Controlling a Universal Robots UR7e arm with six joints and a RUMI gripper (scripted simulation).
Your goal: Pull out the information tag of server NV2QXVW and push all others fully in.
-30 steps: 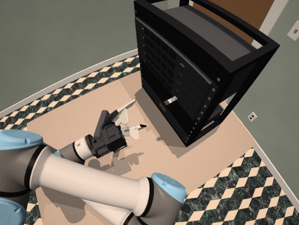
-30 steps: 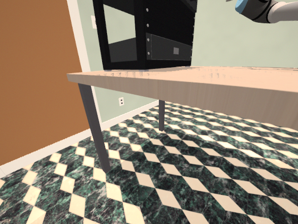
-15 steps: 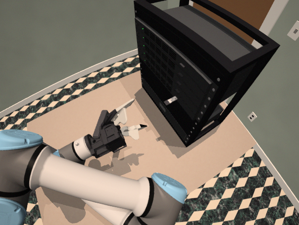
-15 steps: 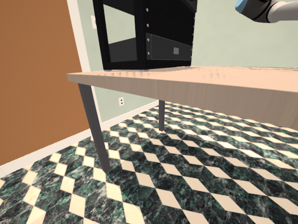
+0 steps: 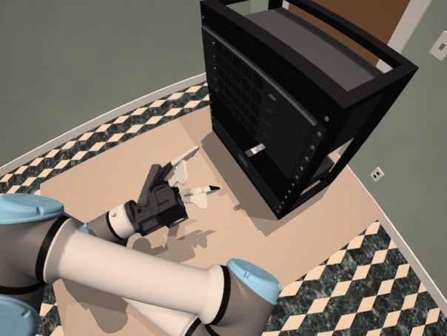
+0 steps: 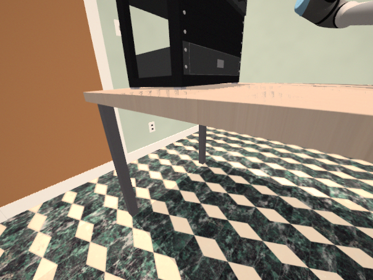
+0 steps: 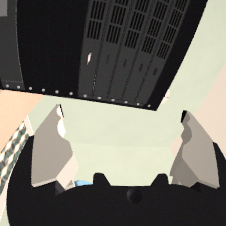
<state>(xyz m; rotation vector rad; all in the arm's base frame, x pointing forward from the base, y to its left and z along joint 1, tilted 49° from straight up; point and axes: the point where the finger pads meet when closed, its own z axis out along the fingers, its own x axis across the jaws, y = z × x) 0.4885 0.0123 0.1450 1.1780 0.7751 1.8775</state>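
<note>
Black server rack [image 5: 342, 127] [image 6: 176, 46] [image 7: 50, 50], upright on wood-topped table [image 5: 122, 159] [image 6: 234, 114]; pale tag [image 5: 255, 149] protruding, text illegible. Two-jaw gripper [image 5: 203, 167] [image 7: 123, 107], spread, grasping nothing. Green walls [image 5: 111, 41] [image 6: 309, 52], brown door [image 5: 348, 22] [image 6: 46, 92], diamond-patterned floor [image 5: 333, 296] [image 6: 185, 216].

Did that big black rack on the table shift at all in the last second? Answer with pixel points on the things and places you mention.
No. In the top view the black rack [image 5: 374, 89] [image 6: 176, 40] stands in the same place against the wall outlet [image 5: 377, 174].
</note>
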